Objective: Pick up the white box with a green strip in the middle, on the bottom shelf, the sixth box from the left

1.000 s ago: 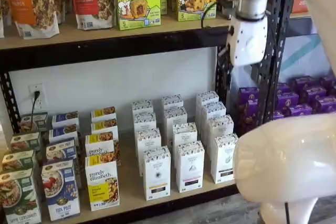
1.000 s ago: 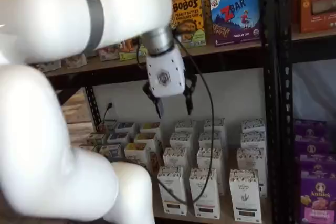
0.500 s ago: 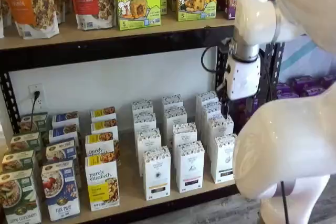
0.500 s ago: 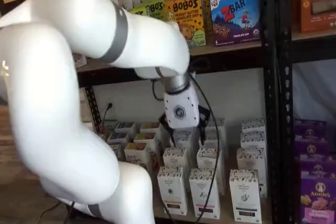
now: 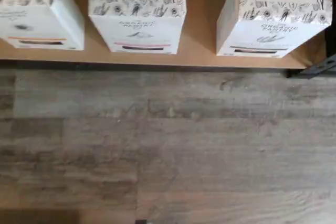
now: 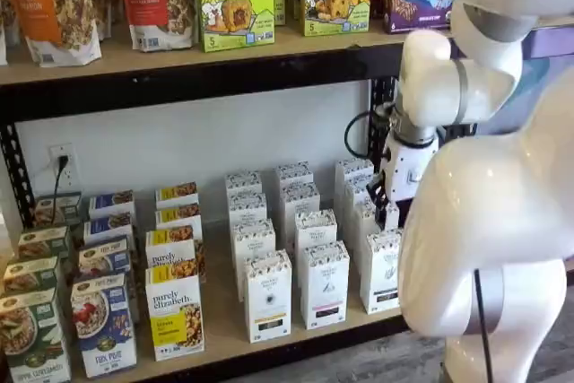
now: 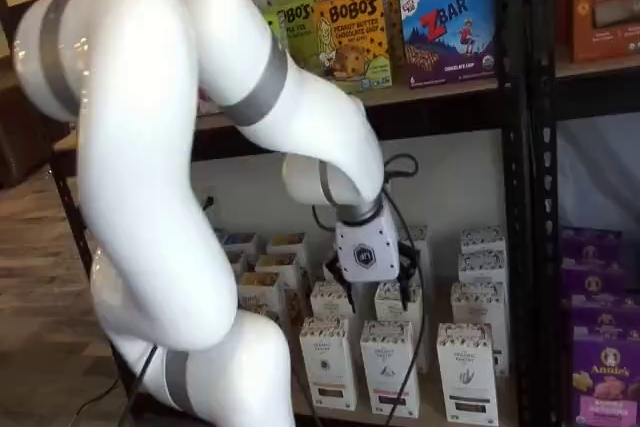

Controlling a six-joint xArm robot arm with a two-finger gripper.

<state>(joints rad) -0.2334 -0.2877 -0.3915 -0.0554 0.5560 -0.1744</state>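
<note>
Standing at the right end of the front row is the white box (image 6: pixel 381 271), on the bottom shelf (image 6: pixel 222 316).
Two more white cartons (image 6: pixel 325 284) stand to its left. The gripper (image 7: pixel 372 292) hangs over the white cartons, not touching the box, its black fingers (image 7: pixel 343 285) spread wide and holding nothing.

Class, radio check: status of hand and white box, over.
Hand open, empty. White box upright on shelf, untouched. Nothing in front of it.
</note>
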